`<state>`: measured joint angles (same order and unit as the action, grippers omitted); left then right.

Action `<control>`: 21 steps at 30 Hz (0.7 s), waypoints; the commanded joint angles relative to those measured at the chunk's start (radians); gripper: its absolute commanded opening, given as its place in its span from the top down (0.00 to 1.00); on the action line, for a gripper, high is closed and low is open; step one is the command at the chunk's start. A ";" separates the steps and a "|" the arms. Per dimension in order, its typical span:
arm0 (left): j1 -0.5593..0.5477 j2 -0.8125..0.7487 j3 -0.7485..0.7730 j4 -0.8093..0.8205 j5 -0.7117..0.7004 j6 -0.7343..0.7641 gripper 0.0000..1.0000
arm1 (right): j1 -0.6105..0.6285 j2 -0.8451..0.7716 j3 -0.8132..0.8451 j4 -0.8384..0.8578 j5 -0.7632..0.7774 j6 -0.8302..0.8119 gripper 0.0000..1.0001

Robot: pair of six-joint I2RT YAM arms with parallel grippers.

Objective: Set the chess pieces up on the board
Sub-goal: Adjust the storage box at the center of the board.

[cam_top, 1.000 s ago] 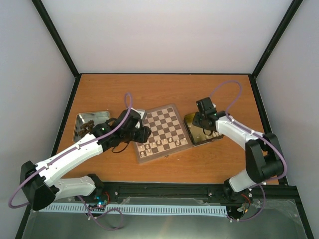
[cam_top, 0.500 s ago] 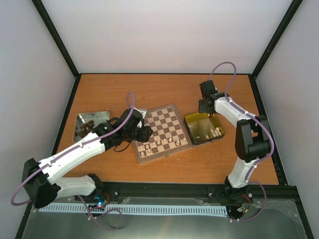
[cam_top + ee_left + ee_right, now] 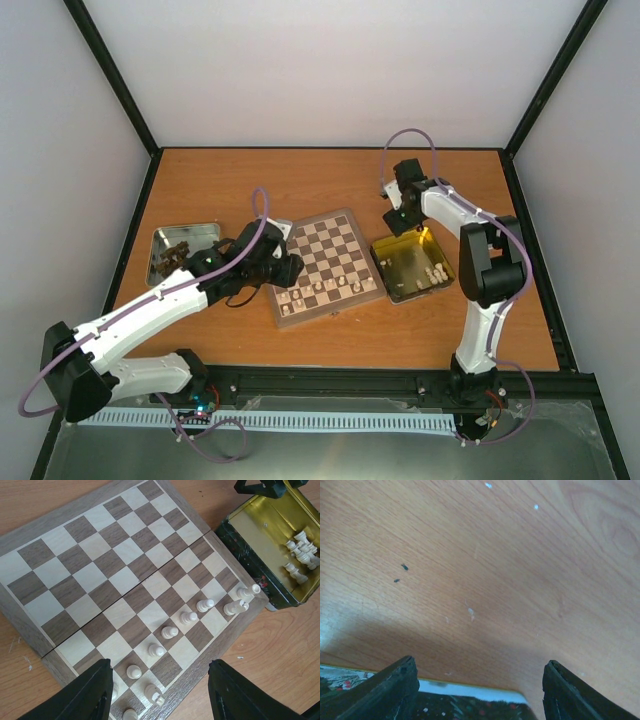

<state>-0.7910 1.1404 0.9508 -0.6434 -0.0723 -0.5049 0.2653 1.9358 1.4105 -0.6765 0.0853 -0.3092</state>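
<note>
The checkered wooden board lies at mid-table and fills the left wrist view. Several cream-white chess pieces stand in a row along its near edge. More cream pieces lie in the gold tin right of the board. Dark brown pieces lie in the silver tray at left. My left gripper is open and empty over the board's near left corner. My right gripper is open and empty over the tin's far rim.
Black frame rails run along the table's edges. The bare orange table stretches beyond the tin toward the back wall.
My right gripper has come down a little from above the gold tin and swung to the far left, now over the tin's far rim. The left arm has barely moved.
</note>
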 commanded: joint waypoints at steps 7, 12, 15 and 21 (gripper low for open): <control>0.007 -0.008 0.001 0.022 -0.028 0.023 0.47 | -0.078 -0.037 0.068 -0.058 -0.142 -0.186 0.34; 0.007 0.011 0.002 0.027 -0.024 0.029 0.46 | -0.099 -0.129 0.006 -0.072 -0.295 -0.287 0.33; 0.007 0.023 0.004 0.036 -0.019 0.033 0.47 | -0.099 -0.162 -0.039 -0.035 -0.354 -0.348 0.32; 0.008 0.030 0.007 0.039 -0.023 0.039 0.46 | -0.098 -0.110 -0.017 -0.081 -0.408 -0.414 0.32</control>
<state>-0.7910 1.1679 0.9504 -0.6353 -0.0860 -0.4934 0.1661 1.7870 1.3846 -0.7261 -0.2550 -0.6415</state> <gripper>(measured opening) 0.534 0.680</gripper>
